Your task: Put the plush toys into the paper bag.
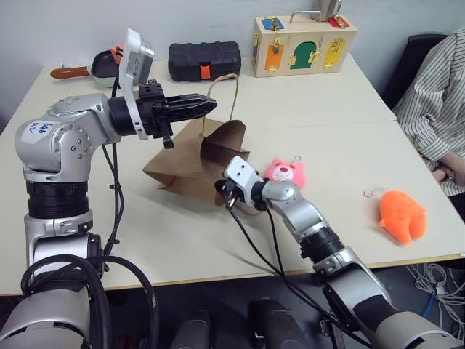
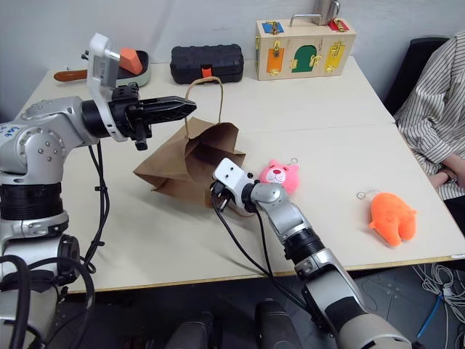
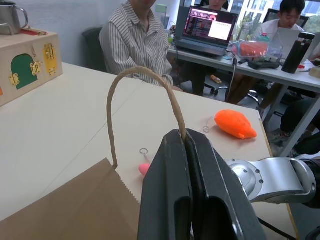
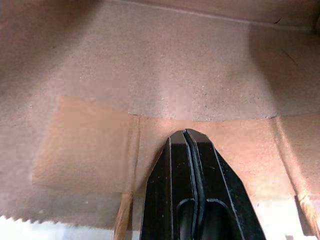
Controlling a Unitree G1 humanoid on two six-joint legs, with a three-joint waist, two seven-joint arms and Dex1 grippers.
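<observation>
Left gripper (image 1: 205, 106) is raised over the table (image 1: 341, 156), pointing about level, fingers clamped shut on one loop handle (image 3: 131, 75) of the paper bag (image 1: 192, 163). The wrist view shows the twisted paper cord pinched right between the finger pads. The bag hangs half lifted from that handle, crumpled and sagging, its lower part on the table, mouth facing toward the right arm.

Middle: right gripper (image 4: 186, 134) is pushed into the bag's mouth, fingers closed with nothing between them, tips close to the brown inner wall near the glued fold. From the head view its wrist sits at the bag's opening, just beside the pink bear toy (image 1: 285, 173).

The pink bear lies on the table just right of the bag, key ring (image 1: 296, 158) up, not in the bag. Further right, well apart, the orange toy (image 1: 401, 215) lies near the table edge, ring (image 1: 368, 193) on its left side. Both toys are still out.

Handling, judged: the bag is thin, light and floppy. It creases easily and won't hold its mouth open alone, so one handle hold plus something spreading the mouth makes sense; the handle could tear if yanked. The toys look soft, light and squashy, not fragile or slippery. Pinch the plush body across its middle; the ring is small and harder to catch.

Far right: a person's striped sleeve (image 1: 436, 102) at the table side. At the back sit a black case (image 1: 204, 59) and a wooden latch box (image 1: 304, 45).
</observation>
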